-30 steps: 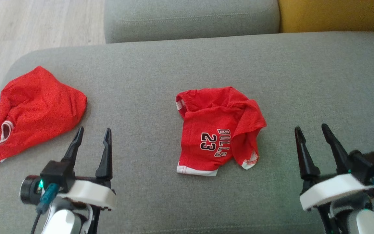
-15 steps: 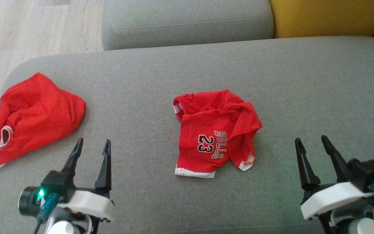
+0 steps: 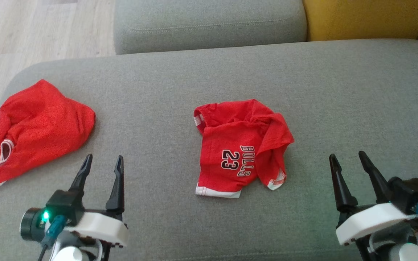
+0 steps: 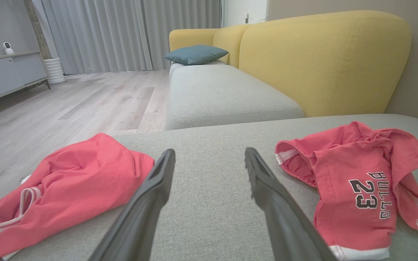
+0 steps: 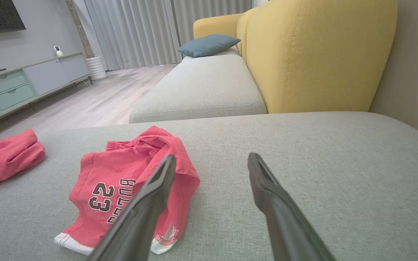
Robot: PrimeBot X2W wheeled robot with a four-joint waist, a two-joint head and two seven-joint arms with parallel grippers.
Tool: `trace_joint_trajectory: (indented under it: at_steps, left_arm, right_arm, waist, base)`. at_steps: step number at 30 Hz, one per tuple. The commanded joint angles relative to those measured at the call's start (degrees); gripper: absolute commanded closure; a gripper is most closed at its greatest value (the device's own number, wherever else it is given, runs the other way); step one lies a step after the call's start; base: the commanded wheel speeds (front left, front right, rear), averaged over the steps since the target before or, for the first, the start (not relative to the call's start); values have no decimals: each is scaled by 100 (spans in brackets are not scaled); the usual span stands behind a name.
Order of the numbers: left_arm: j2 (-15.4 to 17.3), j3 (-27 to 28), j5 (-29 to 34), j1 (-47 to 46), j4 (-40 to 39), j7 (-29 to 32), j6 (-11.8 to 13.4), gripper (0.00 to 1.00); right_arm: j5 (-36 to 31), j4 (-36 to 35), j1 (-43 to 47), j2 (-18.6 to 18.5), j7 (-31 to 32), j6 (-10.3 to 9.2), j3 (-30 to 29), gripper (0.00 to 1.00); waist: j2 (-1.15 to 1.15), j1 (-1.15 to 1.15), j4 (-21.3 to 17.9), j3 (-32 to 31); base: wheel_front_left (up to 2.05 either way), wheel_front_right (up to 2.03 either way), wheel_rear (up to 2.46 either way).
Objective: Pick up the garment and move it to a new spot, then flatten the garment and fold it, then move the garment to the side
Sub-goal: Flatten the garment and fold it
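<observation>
A crumpled red garment (image 3: 243, 146) printed "BULLS 23" with white trim lies in the middle of the grey sofa seat (image 3: 357, 101). It sits at the right of the left wrist view as the garment (image 4: 357, 185) and at the lower left of the right wrist view as the garment (image 5: 122, 181). My left gripper (image 3: 102, 162) hangs open, low and to the left of it, nothing between its fingers. Low on the right, my right gripper (image 3: 347, 159) is open and holds nothing. Neither touches the cloth.
A second red garment (image 3: 35, 127) with white trim lies bunched at the seat's left edge, near the wooden floor (image 3: 31, 25). Behind stand another grey seat cushion (image 3: 209, 21), a yellow backrest (image 3: 368, 18) and a blue pillow (image 4: 196, 54).
The whole head view shifted a little, so the camera moved. Both grippers sit slightly lower in the picture than a second ago. The garments lie as before.
</observation>
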Motion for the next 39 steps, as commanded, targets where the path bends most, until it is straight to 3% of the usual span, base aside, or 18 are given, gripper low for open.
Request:
trace_joint_trajectory:
  at_steps: [1, 7, 15, 24, 25, 26, 27, 35, 39]
  left_arm:
    - [148, 178, 32, -247, -182, -18, 15, 0]
    - [162, 144, 65, -328, -194, -22, 32, 0]
    - [104, 41, 171, -705, -242, -61, 26, 0]
    - [-4, -55, 238, -1083, -178, -134, -7, 0]
    - [-15, -62, 239, -1109, -163, -143, -10, 0]
    - [-26, -69, 240, -1132, -149, -151, -13, 0]
    - [-35, -74, 242, -1153, -137, -159, -16, 0]
    - [-86, -97, 252, -1282, -85, -207, -28, 0]
    - [-124, -124, 261, -1366, -71, -228, -48, 0]
  right_arm:
    - [-20, -212, -212, -29, 7, 23, 122, 0]
    - [23, -114, -297, -29, 162, 23, 286, 0]
    - [462, 562, -866, -29, 631, 23, 1028, 0]
    - [804, 1515, -1819, -29, 427, 23, 1336, 0]
    - [814, 1615, -1905, -29, 392, 23, 1308, 9]
    - [834, 1696, -1983, -29, 354, 23, 1271, 38]
    - [857, 1753, -2052, -29, 312, 23, 1232, 100]
    - [657, 1823, -2350, -41, 93, 23, 680, 100]
    - [587, 1854, -2521, -225, 171, 23, 300, 100]
  waist:
    - [0, 0, 9, 12]
    - [0, 0, 47, 110]
    - [0, 0, 208, 601]
    - [0, 0, 346, 1023]
    - [0, 0, 352, 1043]
    - [0, 0, 358, 1062]
    - [0, 0, 363, 1081]
    - [0, 0, 390, 1207]
    - [0, 0, 420, 1298]
  base:
    - [0, 0, 0]
    - [0, 0, 0]
    - [0, 0, 0]
    - [0, 0, 0]
    - [0, 0, 0]
    - [0, 0, 0]
    - [0, 0, 0]
    - [0, 0, 0]
    - [0, 0, 0]
